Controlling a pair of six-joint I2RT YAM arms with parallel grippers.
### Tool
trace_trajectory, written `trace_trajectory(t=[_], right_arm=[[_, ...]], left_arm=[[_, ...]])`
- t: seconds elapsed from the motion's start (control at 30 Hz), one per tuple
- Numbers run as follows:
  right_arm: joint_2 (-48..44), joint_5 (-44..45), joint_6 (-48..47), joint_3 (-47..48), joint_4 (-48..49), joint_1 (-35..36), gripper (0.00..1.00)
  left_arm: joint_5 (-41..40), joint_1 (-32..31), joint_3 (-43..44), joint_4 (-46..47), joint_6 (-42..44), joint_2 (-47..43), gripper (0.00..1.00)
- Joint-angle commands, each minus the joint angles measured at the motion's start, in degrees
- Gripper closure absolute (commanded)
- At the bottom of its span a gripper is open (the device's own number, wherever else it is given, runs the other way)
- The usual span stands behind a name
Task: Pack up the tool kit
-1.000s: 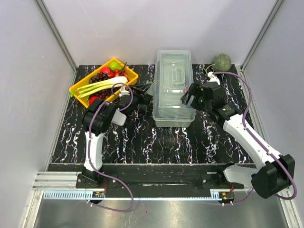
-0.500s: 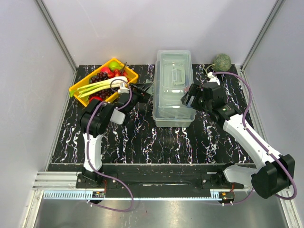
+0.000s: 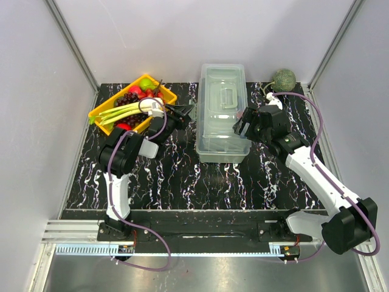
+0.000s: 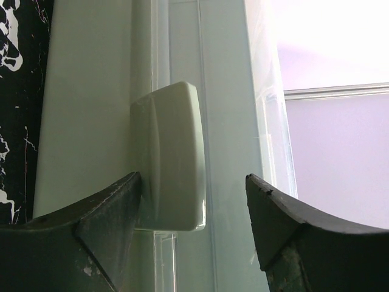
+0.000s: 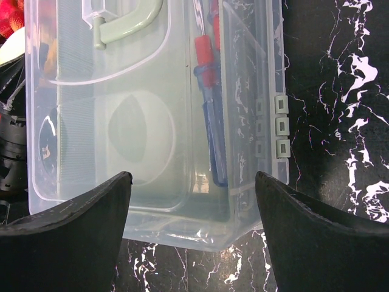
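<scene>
The pale grey-green toolbox (image 3: 223, 115) stands in the middle of the table with its clear lid down. My left gripper (image 3: 184, 113) is open at its left side, jaws either side of the grey-green latch (image 4: 173, 155); the left fingertip (image 4: 103, 213) is against the latch. My right gripper (image 3: 242, 126) is open at the box's right side, above its near right corner (image 5: 243, 231). Through the lid I see the handle (image 5: 124, 24) and red and blue screwdrivers (image 5: 209, 97). No cutters show.
A yellow tray (image 3: 131, 104) of fruit and vegetables sits left of the toolbox, just behind my left wrist. A green melon (image 3: 283, 78) lies at the back right corner. Grey walls close in the black marbled table (image 3: 200, 182).
My left gripper has moved a little up at the toolbox's left side. The right arm has barely moved.
</scene>
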Motion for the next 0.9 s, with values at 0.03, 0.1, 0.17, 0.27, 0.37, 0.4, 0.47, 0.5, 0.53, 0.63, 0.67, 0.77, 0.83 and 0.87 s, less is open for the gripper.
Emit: trace_trajectory(t=[0.03, 0.1, 0.17, 0.27, 0.37, 0.4, 0.47, 0.5, 0.53, 0.63, 0.67, 0.77, 0.83, 0.87], right_arm=[[0.1, 1.4, -1.2, 2.0, -0.8, -0.1, 0.13], [0.7, 1.1, -1.4, 2.1, -1.0, -0.1, 0.13], [1.3, 1.3, -1.4, 2.2, -1.5, -0.1, 0.13], [2.1, 1.4, -1.4, 2.1, -1.7, -0.1, 0.13], [2.7, 1.3, -1.4, 2.0, -1.7, -0.1, 0.13], [2.8, 1.4, -1.3, 2.0, -1.7, -0.1, 0.14], [3.2, 1.3, -1.3, 2.0, -1.6, -0.1, 0.14], [3.3, 1.3, -1.3, 2.0, -1.7, -0.1, 0.14], [3.4, 1.4, -1.3, 1.9, -1.7, -0.1, 0.14], [3.6, 1.4, -1.3, 1.8, -1.7, -0.1, 0.14], [3.7, 1.5, -1.2, 1.8, -1.6, -0.1, 0.14], [4.1, 1.5, -1.5, 1.7, -1.7, -0.1, 0.14], [4.2, 1.7, -1.6, 1.8, -1.7, -0.1, 0.14], [4.1, 1.7, -1.6, 1.8, -1.7, -0.1, 0.14]], left_arm=[[3.4, -1.0, 1.6, 14.7, 1.0, -4.7, 0.28], [3.6, -1.1, 1.8, 14.2, 2.8, -5.4, 0.28], [4.5, -1.3, 2.7, 11.9, 5.3, -6.2, 0.28], [6.1, -2.0, 4.4, 7.6, 9.1, -7.1, 0.28], [5.8, -2.9, 4.8, 3.7, 13.0, -9.1, 0.29], [5.8, -3.2, 5.1, 1.9, 14.0, -9.6, 0.29], [5.9, -3.6, 6.1, -1.2, 16.1, -9.9, 0.3], [6.0, -3.8, 6.4, -2.2, 16.5, -9.8, 0.3], [6.2, -3.7, 6.8, -2.8, 16.6, -9.5, 0.3], [6.8, -3.8, 6.9, -2.3, 15.9, -8.4, 0.32], [6.6, -3.8, 6.6, -1.7, 15.6, -8.4, 0.32], [6.6, -3.8, 6.4, -2.7, 16.2, -9.1, 0.32], [6.4, -3.8, 6.2, -4.3, 17.3, -10.5, 0.32], [5.8, -3.8, 6.2, -5.4, 18.1, -11.6, 0.31]])
